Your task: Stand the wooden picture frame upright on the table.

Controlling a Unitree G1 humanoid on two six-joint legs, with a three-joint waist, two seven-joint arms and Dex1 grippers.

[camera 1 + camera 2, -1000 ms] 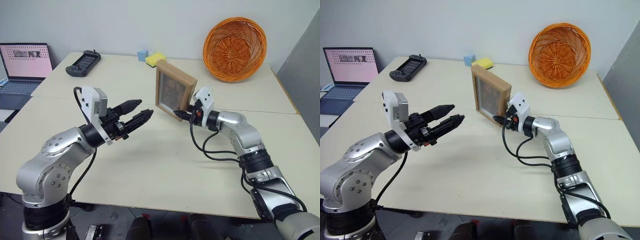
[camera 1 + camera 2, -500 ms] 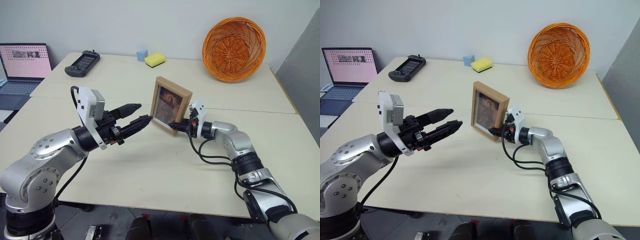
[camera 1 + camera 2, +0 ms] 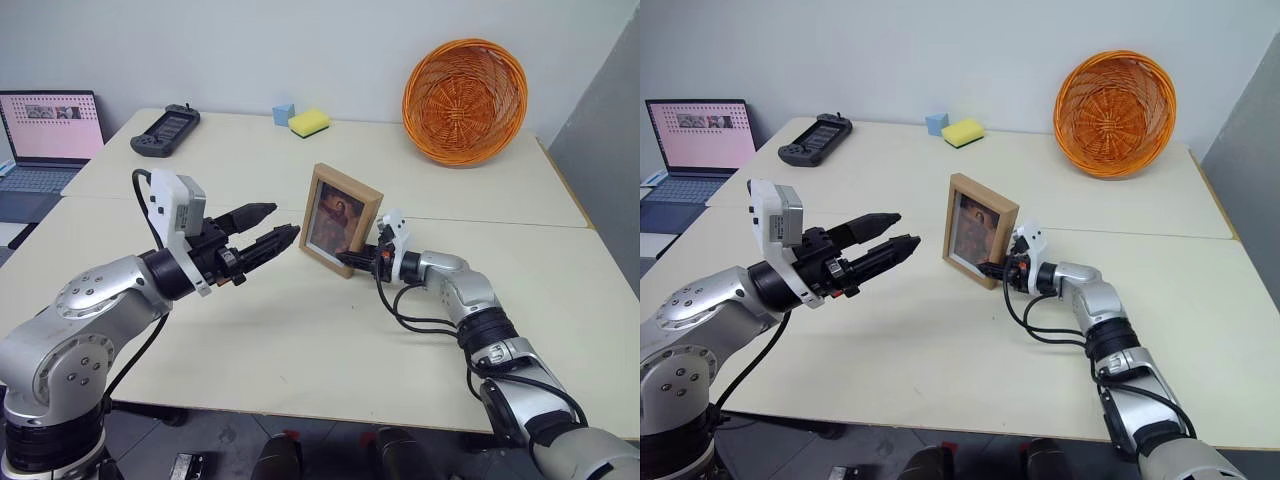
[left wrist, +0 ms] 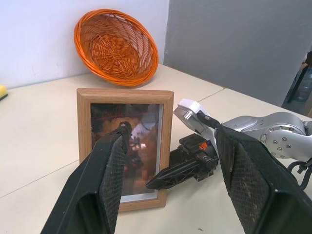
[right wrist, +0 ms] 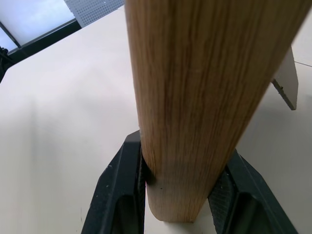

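Left gripper, fingers parted and empty, hovered just before the small light-wood picture frame, which stood near-upright mid pale cream table. Right gripper, fingers clamped on its lower side edge. Judged light, rigid, glazing fragile; rails are the safest hold.
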